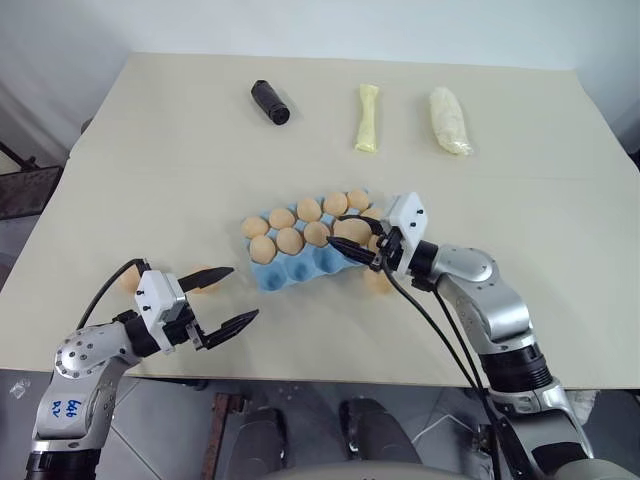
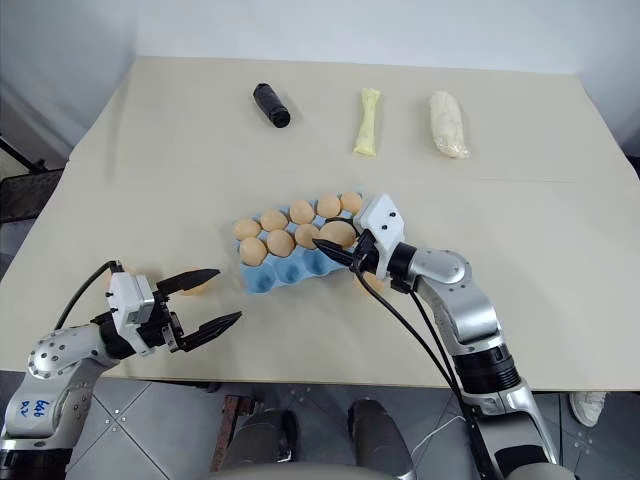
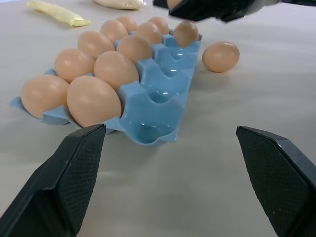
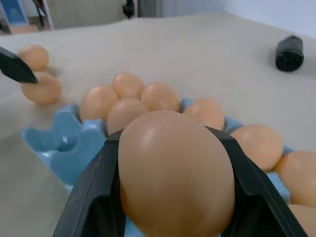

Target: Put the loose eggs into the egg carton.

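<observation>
The light blue egg carton (image 1: 285,272) lies at the table's middle, with several tan eggs in its far cups and its near row bare but for one egg at the right end. My right gripper (image 1: 347,236) hovers over the carton's right end, shut on an egg (image 4: 175,173). One loose egg (image 1: 378,283) rests on the table beside the carton, under my right wrist. My left gripper (image 1: 245,292) stands open left of the carton near the front edge, nothing between its fingers. Two loose eggs lie by it: one egg (image 1: 207,281) just behind its far finger, another egg (image 1: 127,282) further left.
At the back of the table lie a black cylinder (image 1: 270,102), a pale yellow bag (image 1: 367,118) and a white bag (image 1: 449,120). The table's front edge (image 1: 330,378) runs just below both arms.
</observation>
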